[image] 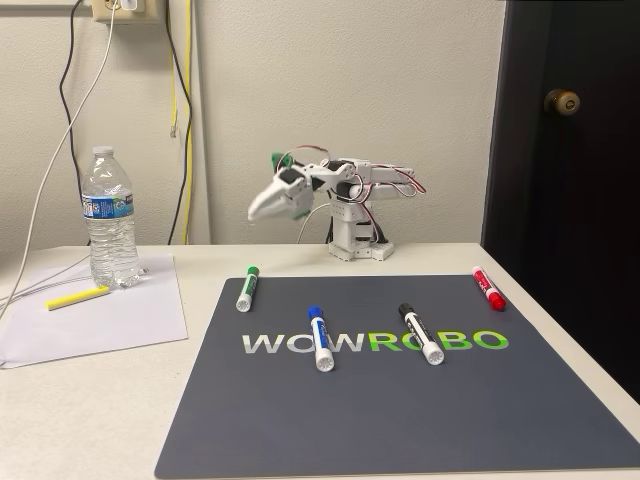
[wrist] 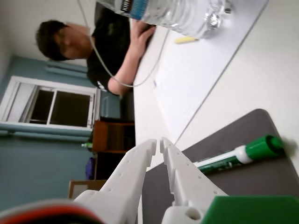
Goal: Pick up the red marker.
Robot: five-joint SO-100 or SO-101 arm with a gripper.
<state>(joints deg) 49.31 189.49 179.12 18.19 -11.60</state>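
- The fixed view stands at the front edge of the worktop (image: pixel 90 400), slightly above it, and looks across the dark mat (image: pixel 400 400) toward the arm (image: pixel 350 195) and the back wall.
- It sits far enough back to take in the whole mat and the door at its right.
- The wrist view rides on the arm, tilted on its side, and looks along the claw (wrist: pixel 158 143) outward over the worktop toward a seated person (wrist: pixel 107 46).
- It is close to the mat's corner.
- Both views share the green marker (image: pixel 246 288) (wrist: pixel 238 156), the water bottle (image: pixel 110 215) (wrist: pixel 177 14), the paper sheet (image: pixel 100 310) (wrist: pixel 205 74) and the yellow marker (image: pixel 76 297) (wrist: pixel 187 40).
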